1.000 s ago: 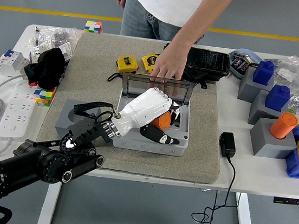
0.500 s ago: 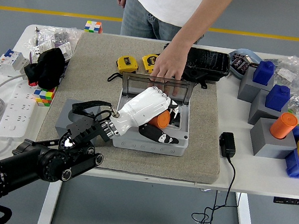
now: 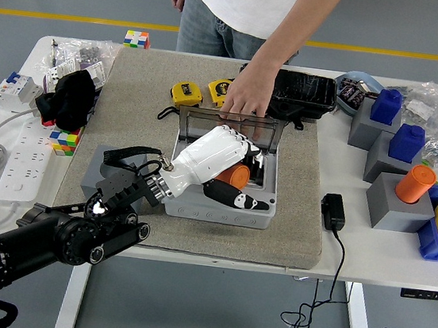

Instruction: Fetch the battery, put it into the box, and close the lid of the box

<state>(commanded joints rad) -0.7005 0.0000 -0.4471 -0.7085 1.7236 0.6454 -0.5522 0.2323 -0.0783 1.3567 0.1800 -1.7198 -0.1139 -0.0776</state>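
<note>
Seemingly left hand on battery

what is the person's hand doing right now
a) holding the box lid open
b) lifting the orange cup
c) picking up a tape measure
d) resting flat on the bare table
a) the person's hand grips the top edge of the upright clear lid of the grey box, while the robot's left hand reaches into the box with the orange battery.
</note>
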